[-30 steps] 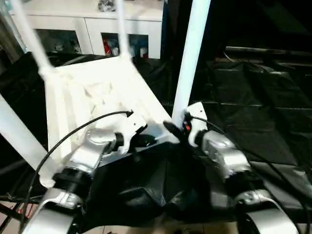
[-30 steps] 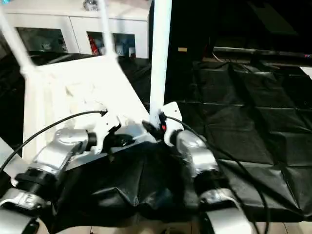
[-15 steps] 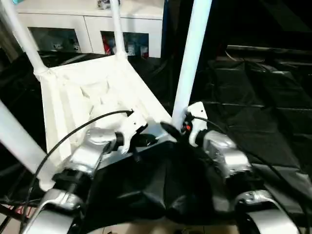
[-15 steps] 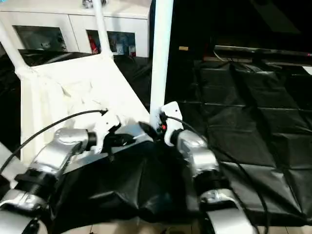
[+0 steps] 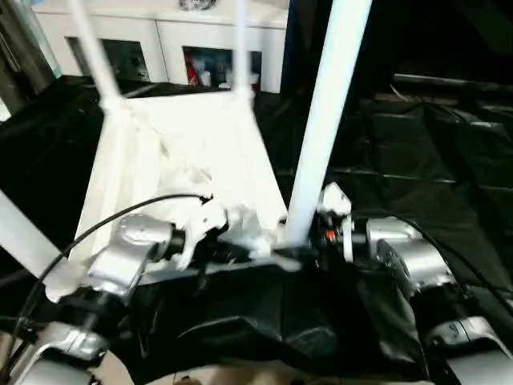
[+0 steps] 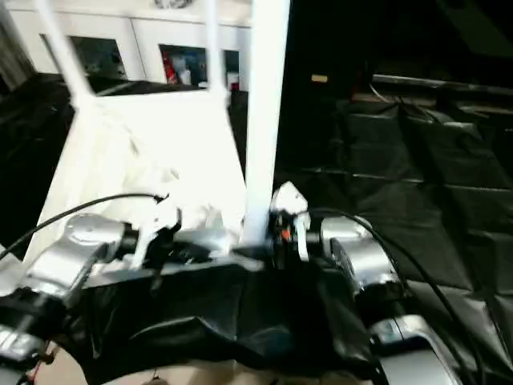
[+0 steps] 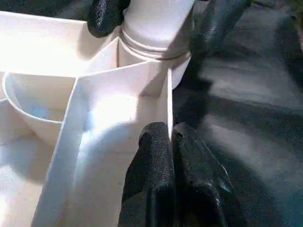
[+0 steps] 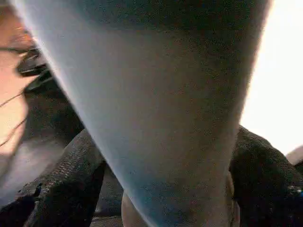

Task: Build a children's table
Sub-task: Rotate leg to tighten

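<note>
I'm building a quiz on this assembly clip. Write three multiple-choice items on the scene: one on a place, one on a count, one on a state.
1. Where does the cabinet stand?
A. beyond the tabletop
B. on the tabletop
C. beside the robot's right elbow

2. How many legs rise from the tabletop?
A. one
B. two
C. four

3. How is the left claw?
A. wide open
B. shut on a rib of the tabletop
C. around a leg

Key:
1 A: the cabinet stands past the far edge of the tabletop.
2 C: the near right leg, the near left leg and two far legs stand up.
3 B: the left claw pinches a thin rib.
</note>
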Motion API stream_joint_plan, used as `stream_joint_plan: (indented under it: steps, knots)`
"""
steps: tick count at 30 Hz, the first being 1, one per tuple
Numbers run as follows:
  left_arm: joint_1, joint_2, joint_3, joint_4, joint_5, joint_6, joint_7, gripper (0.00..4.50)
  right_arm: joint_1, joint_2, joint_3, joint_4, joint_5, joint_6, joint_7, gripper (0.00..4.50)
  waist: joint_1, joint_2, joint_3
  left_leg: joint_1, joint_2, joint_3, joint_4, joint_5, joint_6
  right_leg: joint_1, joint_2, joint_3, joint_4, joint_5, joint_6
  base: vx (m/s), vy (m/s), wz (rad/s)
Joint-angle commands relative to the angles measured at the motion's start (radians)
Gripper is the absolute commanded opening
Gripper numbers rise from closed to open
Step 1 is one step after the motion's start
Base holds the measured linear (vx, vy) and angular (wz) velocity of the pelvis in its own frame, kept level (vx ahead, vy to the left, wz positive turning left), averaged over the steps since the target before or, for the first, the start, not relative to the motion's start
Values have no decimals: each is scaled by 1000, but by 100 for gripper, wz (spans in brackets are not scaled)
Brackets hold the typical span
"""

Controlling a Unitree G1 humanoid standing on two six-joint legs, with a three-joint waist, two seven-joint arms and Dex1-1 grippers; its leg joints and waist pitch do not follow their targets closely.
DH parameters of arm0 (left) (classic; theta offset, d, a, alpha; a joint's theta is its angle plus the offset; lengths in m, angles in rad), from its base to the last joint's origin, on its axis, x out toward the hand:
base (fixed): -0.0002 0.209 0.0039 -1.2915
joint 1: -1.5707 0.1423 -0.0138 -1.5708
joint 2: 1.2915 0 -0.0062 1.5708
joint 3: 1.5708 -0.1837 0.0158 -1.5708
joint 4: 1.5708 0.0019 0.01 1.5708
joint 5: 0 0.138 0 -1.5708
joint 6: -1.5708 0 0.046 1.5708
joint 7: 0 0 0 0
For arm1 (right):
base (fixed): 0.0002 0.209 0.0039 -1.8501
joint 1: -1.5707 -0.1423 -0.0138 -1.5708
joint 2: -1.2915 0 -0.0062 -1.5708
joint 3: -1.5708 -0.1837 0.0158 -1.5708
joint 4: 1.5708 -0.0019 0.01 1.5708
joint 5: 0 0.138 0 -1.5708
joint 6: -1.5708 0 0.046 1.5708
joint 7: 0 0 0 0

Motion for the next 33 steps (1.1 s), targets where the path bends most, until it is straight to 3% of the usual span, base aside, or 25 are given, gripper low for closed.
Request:
stream_joint_plan:
  steps: [1, 4, 5, 16, 18, 22, 23, 24, 28, 31, 33]
  knots:
    - [-3, -7, -18, -53, -35, -15, -39, 0, 5, -6, 44, -39, 6, 21, 48, 369, -3, 4, -59, 0, -7, 22, -67, -218, 45, 65, -39, 17, -69, -211, -234, 0, 0, 0]
    - [3, 7, -21, -60, -40, -13, -56, 0, 10, -10, 56, -49, -2, 35, 62, 369, 0, 2, -59, -2, -7, 21, -67, -211, 39, 64, -39, 18, -67, -214, -226, 0, 0, 0]
    - [3, 8, -21, -60, -41, -13, -56, 0, 11, -8, 57, -49, -4, 35, 62, 338, 1, 1, -60, -2, -8, 20, -67, -204, 38, 66, -39, 18, -66, -206, -226, 0, 0, 0]
    - [-8, -14, -15, -48, -32, -15, -6, 0, 27, 11, 59, -64, 6, 40, 29, 270, 3, 2, -63, -2, -10, 22, -63, -173, 42, 67, -38, 18, -61, -149, -235, 0, 0, 0]
    - [-25, -41, -1, -26, -25, -15, 51, 0, 29, 38, 45, -41, -9, 23, -38, 269, 2, 1, -61, -3, -11, 22, -63, -180, 37, 65, -38, 18, -64, -166, -231, 0, 0, 0]
    - [-50, -80, 15, 2, -11, -8, 129, 0, 22, 82, 26, 9, -41, -16, -160, 262, -5, -1, -58, -2, -16, 19, -67, -217, 14, 65, -41, 18, -77, -296, -187, 0, 0, 0]
    - [-58, -92, 17, 10, -5, -4, 154, 0, 11, 103, 11, 41, -53, -15, -228, 261, -8, -3, -57, -3, -16, 17, -68, -224, 14, 65, -40, 18, -79, -322, -176, 0, 0, 0]
    - [-84, -134, 24, 42, 12, -3, 231, 0, -15, 166, -31, 122, -73, -46, -415, 261, -12, -1, -57, -4, -16, 18, -69, -221, 9, 62, -40, 19, -81, -329, -171, 0, 0, 0]
    - [-118, -214, 28, 90, 36, -7, 355, 0, -45, 266, -96, 208, -66, -45, -654, 260, -34, -1, -54, -3, -22, 14, -71, -244, -17, 57, -40, 16, -92, -435, -130, 0, 0, 0]
    - [-123, -254, 21, 92, 38, -1, 390, 0, -47, 321, -91, 210, -70, -48, -701, 260, -35, 1, -56, -4, -22, 13, -69, -252, 1, 56, -39, 16, -94, -430, -126, 0, 0, 0]
    - [-121, -273, 12, 87, 39, 2, 392, 0, -45, 346, -64, 207, -91, -81, -691, 260, -36, 5, -58, -6, -20, 14, -70, -242, 8, 57, -37, 17, -89, -376, -141, 0, 0, 0]
